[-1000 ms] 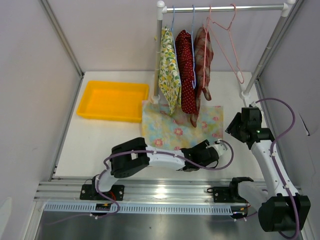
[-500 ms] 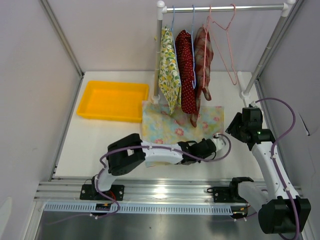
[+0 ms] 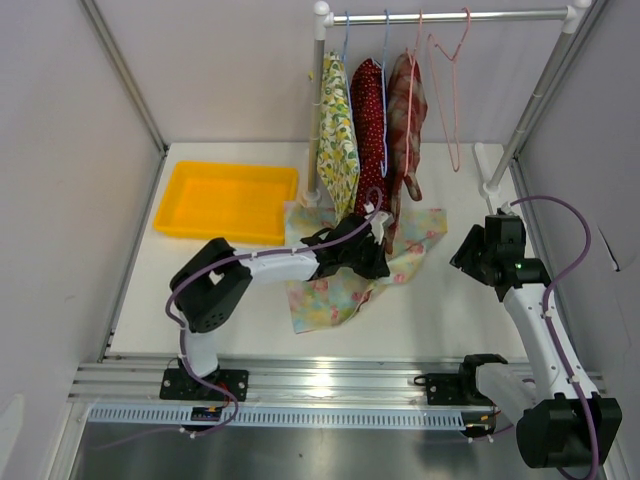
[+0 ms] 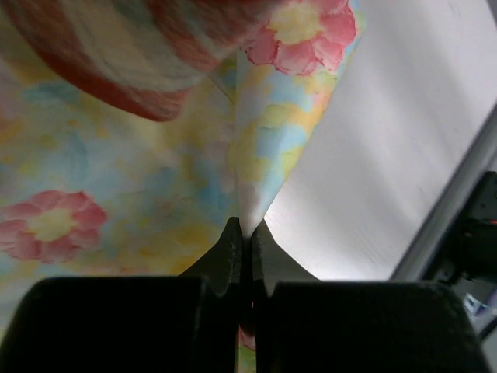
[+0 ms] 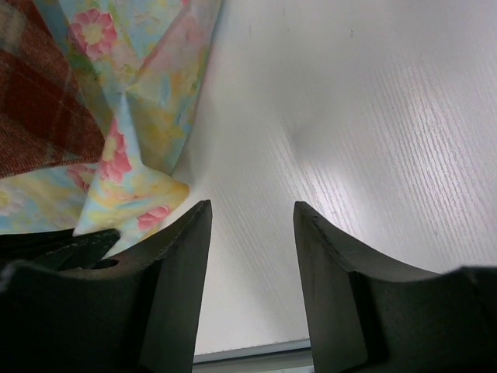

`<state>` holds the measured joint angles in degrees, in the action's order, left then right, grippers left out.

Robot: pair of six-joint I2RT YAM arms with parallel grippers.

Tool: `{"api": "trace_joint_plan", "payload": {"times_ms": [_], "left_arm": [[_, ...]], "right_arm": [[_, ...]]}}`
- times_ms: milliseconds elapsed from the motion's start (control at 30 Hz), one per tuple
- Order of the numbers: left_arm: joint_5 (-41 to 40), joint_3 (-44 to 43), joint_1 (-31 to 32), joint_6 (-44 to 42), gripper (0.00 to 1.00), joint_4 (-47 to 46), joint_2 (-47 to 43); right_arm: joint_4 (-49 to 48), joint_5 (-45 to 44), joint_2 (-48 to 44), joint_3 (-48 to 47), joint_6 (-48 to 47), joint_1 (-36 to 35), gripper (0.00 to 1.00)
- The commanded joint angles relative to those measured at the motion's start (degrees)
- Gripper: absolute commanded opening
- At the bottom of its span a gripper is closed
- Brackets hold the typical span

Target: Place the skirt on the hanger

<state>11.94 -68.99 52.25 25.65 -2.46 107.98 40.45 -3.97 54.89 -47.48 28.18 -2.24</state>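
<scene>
**White tabletop (image 3: 450, 310) inside grey walls, with a clothes rail (image 3: 500, 15) across the far side.** Three hangers on the rail already carry garments. A fourth, the empty pink hanger (image 3: 456, 160), hangs bare at the right of the row.

The floral skirt (image 3: 340, 290) lies on the table below the hung garments. Its long axis runs diagonally from near-left to far-right. One fold is drawn up off the surface into a peak.

The left gripper (image 3: 375, 240) sits at that peak. In the left wrist view its jaws are pressed together on a thin ridge of the flowered cloth (image 4: 116, 179), just under the hem of the plaid garment (image 4: 116, 54). Whether the pinched fold is waistband or hem is not clear from these views.

The right gripper (image 3: 470, 255) hovers over bare table just beside the skirt's right edge. Its jaws stand apart with nothing between them, as the right wrist view shows.

The key relation is that the empty hanger lies farther back, higher and to the right of the pinched fold, past the plaid garment. The right arm is the nearer one to it. The next move therefore likely calls for carrying the held fold up and rightward, with the free gripper placed to steady the hanger or take a second hold. A yellow tray (image 3: 225, 200) stands right beside the skirt at the left.
</scene>
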Motion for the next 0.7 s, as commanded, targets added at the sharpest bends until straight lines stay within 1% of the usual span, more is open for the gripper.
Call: {"api": "trace_joint_plan", "payload": {"times_ms": [0,33,133,167,200,233,333,367,533,667], "left_arm": [[7.56,0.44,0.66,5.37,0.07,-3.60,1.17],[8.79,0.61,0.84,5.20,0.11,-3.69,1.35],[9.32,1.40,1.98,4.15,0.27,-4.22,0.83],[9.06,2.01,2.59,3.88,0.40,-4.22,0.56],[8.71,2.11,2.86,3.53,0.46,-3.44,-0.05],[8.36,2.72,3.21,3.36,0.54,-3.34,-0.40],[7.39,4.13,3.65,2.30,0.59,-2.99,-3.21],[7.04,4.74,4.00,1.60,0.59,-2.73,-4.00],[6.52,5.80,6.54,-1.82,0.59,-1.15,-10.15],[3.71,5.01,10.14,-4.81,0.59,2.01,-17.08]], "right_arm": [[-0.98,0.63,-0.49,0.02,-1.11,0.31,0.53],[-0.90,0.54,-0.58,0.02,-1.20,0.22,0.54],[-1.07,0.71,-0.58,0.11,-1.29,0.22,0.57],[-1.07,0.80,-0.49,0.11,-1.29,0.31,0.58],[-1.16,1.06,-0.32,0.02,-1.29,0.31,0.59],[-1.16,1.07,-0.05,0.02,-1.29,0.22,0.60],[-1.07,1.07,-0.14,-0.15,-1.11,0.31,0.61],[-1.07,0.89,-0.40,-0.24,-1.11,0.22,0.63],[-0.64,0.72,-1.10,-1.38,-1.03,0.22,0.64],[0.07,0.98,-1.81,-3.04,-0.85,0.39,0.63]]}}
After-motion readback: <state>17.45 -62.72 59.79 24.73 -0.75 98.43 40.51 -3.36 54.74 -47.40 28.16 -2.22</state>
